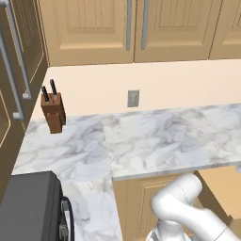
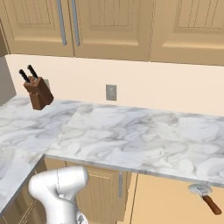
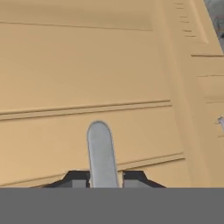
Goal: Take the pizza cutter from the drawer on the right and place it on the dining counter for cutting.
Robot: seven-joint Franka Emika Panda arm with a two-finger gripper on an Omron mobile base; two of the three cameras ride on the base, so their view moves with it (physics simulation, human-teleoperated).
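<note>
Gripper (image 3: 103, 179) fingers were pinched on the steel drawer handle (image 3: 101, 151), drawer-opening being judged in hand, while the pizza cutter (image 2: 205, 197) was seen lying inside the drawer (image 2: 175, 201), to be reached next.

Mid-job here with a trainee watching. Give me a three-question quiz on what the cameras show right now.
1. True or false: the pizza cutter lies on the marble worktop.
2. What do the gripper fingers close on: A) steel bar handle, B) knife, C) nothing?
3. Fill in: the knife block stands near the worktop's ____ by the wall.

Key: 1 false, it lies in the open drawer below the edge; 2 A; 3 corner.
</note>
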